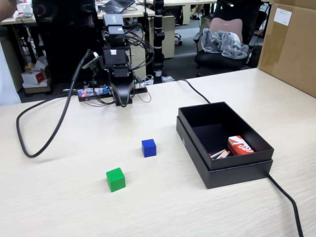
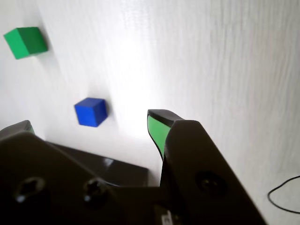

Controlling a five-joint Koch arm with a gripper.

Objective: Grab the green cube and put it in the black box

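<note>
Now reaching for the green cube (image 1: 115,178)
Gripper (image 2: 89,129), jaws parted and empty, hangs near the table's (image 1: 59,197) far edge; pass the blue cube (image 1: 148,147) (easily bumped), then straddle squarely.

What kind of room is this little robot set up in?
Probably a shared office or lab: behind the wooden table stand desks with a laptop, an office chair draped with grey cloth, and a large cardboard box.

In the fixed view a pale wood-grain worktop (image 1: 69,207) carries the green cube (image 1: 115,179) near the front left, the blue cube (image 1: 148,147) just beyond it, the black box (image 1: 223,144) to the right, a black cable (image 1: 47,129) at left and a cardboard box (image 1: 291,47) far right.
</note>
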